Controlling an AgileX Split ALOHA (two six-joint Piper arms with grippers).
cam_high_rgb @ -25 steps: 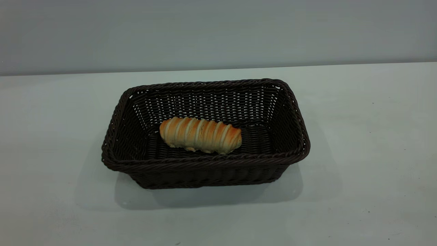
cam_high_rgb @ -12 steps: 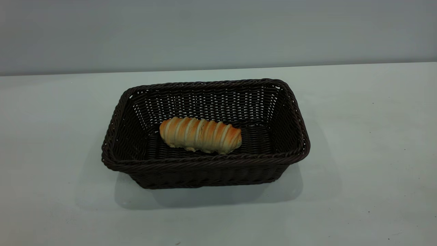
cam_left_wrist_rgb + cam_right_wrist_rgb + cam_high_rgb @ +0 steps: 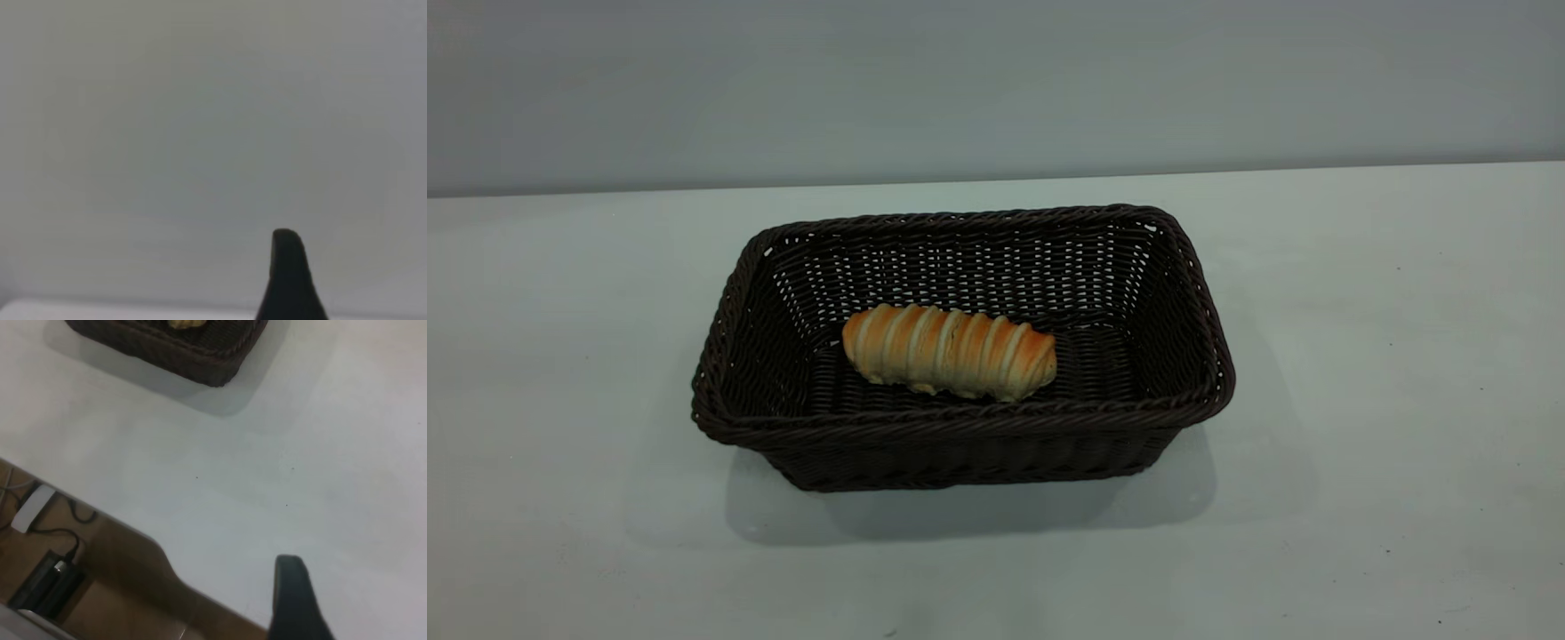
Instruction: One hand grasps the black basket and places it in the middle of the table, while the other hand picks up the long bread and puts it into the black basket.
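Observation:
The black basket (image 3: 960, 427) stands in the middle of the white table (image 3: 1360, 356). The long bread (image 3: 949, 351) lies lengthwise on the basket's floor, golden with pale ridges. Neither arm shows in the exterior view. In the left wrist view a dark part of my left gripper (image 3: 287, 273) stands before a plain pale surface, with no object near it. The right wrist view shows a dark part of my right gripper (image 3: 293, 593) over bare table, well away from the basket's corner (image 3: 207, 357), where a scrap of the bread (image 3: 183, 323) peeks out.
The right wrist view shows the table's edge (image 3: 133, 527), and beyond it a brown floor with a white adapter (image 3: 32, 508), cables and a black device (image 3: 47, 583). A grey wall (image 3: 996, 89) rises behind the table.

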